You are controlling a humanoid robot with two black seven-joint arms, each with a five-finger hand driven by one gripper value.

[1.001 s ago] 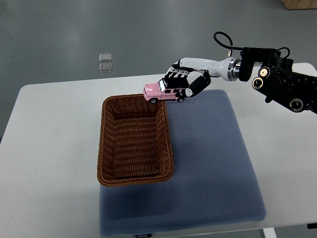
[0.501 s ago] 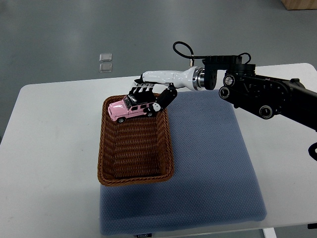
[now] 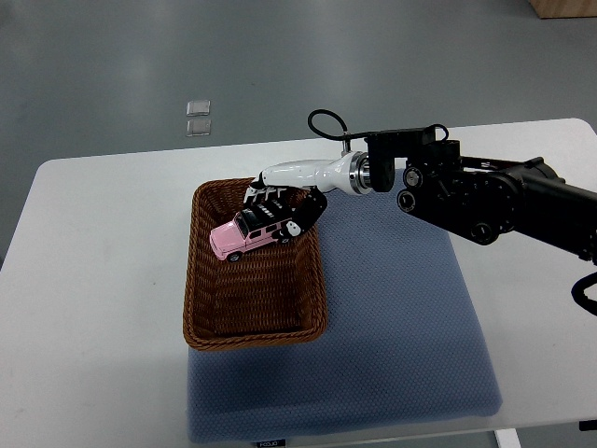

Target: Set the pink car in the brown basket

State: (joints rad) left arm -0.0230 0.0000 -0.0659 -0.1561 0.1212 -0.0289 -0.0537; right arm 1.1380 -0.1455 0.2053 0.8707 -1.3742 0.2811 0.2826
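Note:
The pink car (image 3: 244, 235) is a small toy jeep with a dark roof, tilted nose-down inside the far part of the brown basket (image 3: 198, 308). My right hand (image 3: 280, 207), white with black fingers, reaches in from the right and is shut on the car's roof and rear end. Whether the car's wheels touch the wicker floor is unclear. The left arm does not show.
The basket stands on the left edge of a blue-grey mat (image 3: 401, 308) on a white table (image 3: 103, 271). My black right forearm (image 3: 485, 196) stretches across the mat's far side. Two small clear squares (image 3: 198, 118) lie on the grey floor beyond the table.
My right hand has carried the pink car leftward from the basket's far right rim, then down into the basket, tilting its nose downward.

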